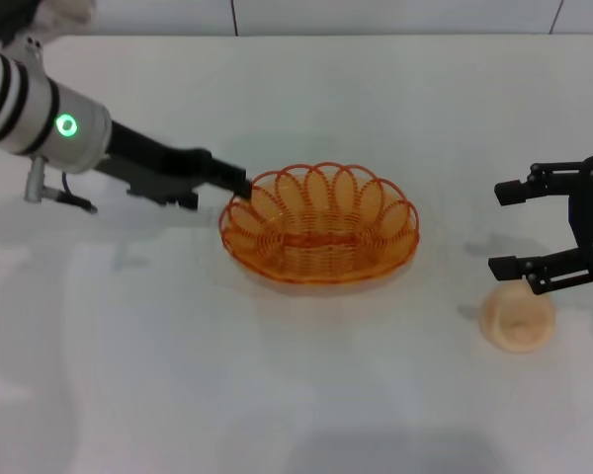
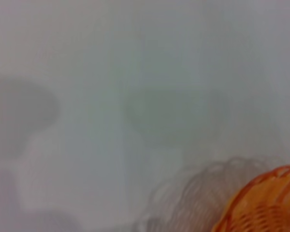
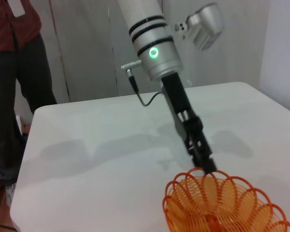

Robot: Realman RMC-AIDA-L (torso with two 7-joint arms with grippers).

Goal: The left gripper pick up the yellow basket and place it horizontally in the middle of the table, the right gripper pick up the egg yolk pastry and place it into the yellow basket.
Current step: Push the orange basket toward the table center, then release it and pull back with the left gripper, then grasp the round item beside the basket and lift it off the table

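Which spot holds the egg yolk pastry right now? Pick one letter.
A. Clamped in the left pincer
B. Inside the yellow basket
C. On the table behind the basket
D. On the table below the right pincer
D: the egg yolk pastry lies on the bare table just under the open right pincer, apart from the yellow basket, whose rim the left pincer reaches.

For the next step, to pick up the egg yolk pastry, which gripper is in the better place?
The right gripper. It hangs open just behind the egg yolk pastry, on the same side of the table. The left gripper is at the left rim of the yellow basket, which lies between it and the pastry.
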